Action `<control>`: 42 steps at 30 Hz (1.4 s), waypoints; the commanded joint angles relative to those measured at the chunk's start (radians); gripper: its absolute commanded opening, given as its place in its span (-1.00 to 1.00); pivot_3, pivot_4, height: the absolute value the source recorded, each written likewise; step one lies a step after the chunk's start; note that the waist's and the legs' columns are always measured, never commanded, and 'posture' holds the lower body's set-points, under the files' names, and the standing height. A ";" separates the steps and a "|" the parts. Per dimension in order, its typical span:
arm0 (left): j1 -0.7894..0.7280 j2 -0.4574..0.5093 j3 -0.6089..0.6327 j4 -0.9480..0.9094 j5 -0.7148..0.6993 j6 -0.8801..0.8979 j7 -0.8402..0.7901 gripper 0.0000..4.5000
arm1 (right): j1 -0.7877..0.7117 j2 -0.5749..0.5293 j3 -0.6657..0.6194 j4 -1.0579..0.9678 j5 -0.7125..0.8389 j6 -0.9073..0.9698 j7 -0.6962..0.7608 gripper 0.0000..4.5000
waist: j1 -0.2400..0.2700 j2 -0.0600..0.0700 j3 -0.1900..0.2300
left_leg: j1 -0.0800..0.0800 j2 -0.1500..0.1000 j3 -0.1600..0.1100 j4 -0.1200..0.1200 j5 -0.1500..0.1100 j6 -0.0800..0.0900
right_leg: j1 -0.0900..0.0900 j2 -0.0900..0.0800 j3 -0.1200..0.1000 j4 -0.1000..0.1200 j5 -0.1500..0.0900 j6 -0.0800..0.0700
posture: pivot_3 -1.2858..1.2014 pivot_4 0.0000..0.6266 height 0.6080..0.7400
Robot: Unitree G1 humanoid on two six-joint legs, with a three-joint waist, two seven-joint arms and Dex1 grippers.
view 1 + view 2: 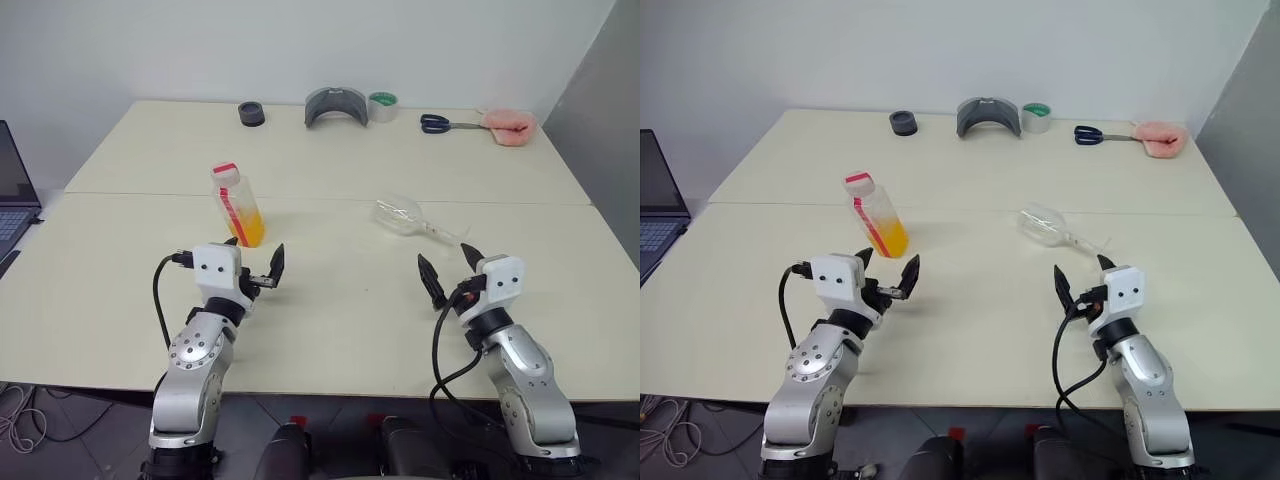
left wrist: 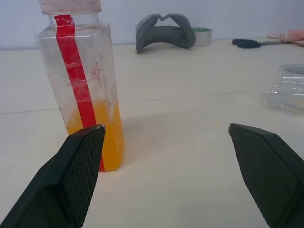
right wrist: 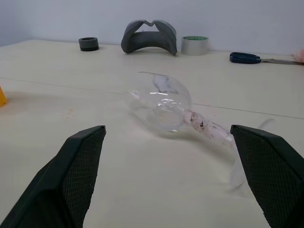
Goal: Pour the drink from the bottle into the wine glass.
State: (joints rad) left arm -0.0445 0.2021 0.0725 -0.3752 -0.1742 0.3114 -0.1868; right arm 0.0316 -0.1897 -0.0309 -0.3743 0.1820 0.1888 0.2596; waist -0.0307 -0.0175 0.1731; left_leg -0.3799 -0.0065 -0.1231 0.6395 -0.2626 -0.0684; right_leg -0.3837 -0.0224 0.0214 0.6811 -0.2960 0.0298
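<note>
While both sets of jaws stand wide apart and hold nothing, the left gripper (image 1: 257, 262) hovers over the table's near left part with the bottle (image 1: 238, 206) standing upright just beyond its fingertips (image 2: 80, 166). The drink (image 1: 248, 229) fills only the bottle's lower part, under the red-and-white cap.

The right gripper (image 1: 449, 268) hangs toward the near right of the table, and the wine glass (image 1: 410, 219) lies on its side just past it, bowl pointing toward the table's middle, stem toward the right edge; no drink shows in it.

The table (image 1: 330, 320) is pale cream, made of two tops joined along a seam that runs left to right behind the bottle and the glass. Along the far edge sit a small dark ring (image 1: 251, 113), a grey curved piece (image 1: 336, 106), a roll of tape (image 1: 383, 106), blue-handled scissors (image 1: 436, 123) and, at the far right corner, a pink cloth (image 1: 510, 126). A white wall rises behind. A laptop (image 1: 14, 195) sits off the left edge.
</note>
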 commanded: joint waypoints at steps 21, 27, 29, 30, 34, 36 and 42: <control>0.018 0.016 0.045 -0.038 -0.005 0.068 0.029 0.99 | 0.035 -0.026 0.058 -0.079 0.024 -0.008 0.072 1.00 | 0.000 0.000 0.000 | 0.000 0.000 0.000 0.000 0.000 0.000 | 0.000 0.000 0.000 0.000 0.000 0.000 | 0.03 -0.52 1.00; 0.002 0.015 0.054 -0.052 0.006 0.040 0.038 0.99 | 0.022 -0.080 0.125 -0.130 0.062 0.012 0.183 1.00 | 0.000 0.000 0.000 | 0.000 0.000 0.000 0.000 0.000 0.000 | 0.000 0.000 -0.001 0.000 0.000 0.000 | 0.03 -0.52 1.00; -0.010 0.022 0.056 -0.046 0.023 0.048 0.048 0.99 | -0.006 -0.101 0.127 -0.154 0.113 0.059 0.219 1.00 | 0.000 0.000 0.000 | 0.000 0.000 0.000 0.000 0.000 0.000 | 0.000 0.000 0.000 0.000 0.000 0.000 | 0.03 -0.52 1.00; -0.016 0.034 0.051 -0.043 0.032 0.042 0.042 0.99 | -0.023 -0.114 0.124 -0.167 0.150 0.091 0.240 1.00 | 0.000 0.000 0.000 | 0.000 0.000 0.000 0.000 0.000 0.000 | 0.000 0.000 -0.001 0.000 0.000 0.000 | 0.03 -0.52 1.00; -0.041 0.034 0.072 -0.036 0.032 0.062 0.066 0.99 | -0.102 -0.170 0.107 -0.201 0.273 0.211 0.303 1.00 | 0.000 0.000 0.000 | 0.000 0.000 -0.001 0.000 0.000 0.000 | 0.000 0.000 -0.001 0.000 0.000 0.000 | 0.03 -0.52 1.00; -0.052 0.032 0.079 -0.028 0.021 0.075 0.068 0.99 | -0.139 -0.194 0.109 -0.206 0.307 0.249 0.324 1.00 | 0.000 0.000 0.000 | 0.000 0.000 -0.001 0.000 0.000 0.000 | 0.001 0.000 -0.001 0.000 0.000 0.000 | 0.03 -0.52 1.00; -0.108 0.039 0.131 0.048 -0.015 0.071 0.064 0.99 | -0.219 -0.223 0.116 -0.194 0.354 0.310 0.347 1.00 | 0.000 0.000 0.000 | -0.001 0.000 -0.002 0.000 0.000 0.000 | 0.001 0.000 -0.002 0.000 0.000 0.000 | 0.03 -0.52 1.00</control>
State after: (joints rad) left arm -0.1364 0.2321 0.1782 -0.3282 -0.1792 0.3922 -0.1211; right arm -0.1650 -0.4072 0.0973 -0.5437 0.5131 0.4938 0.5923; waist -0.0304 -0.0177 0.1732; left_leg -0.3804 -0.0068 -0.1247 0.6400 -0.2626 -0.0683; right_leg -0.3832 -0.0224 0.0192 0.6808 -0.2960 0.0298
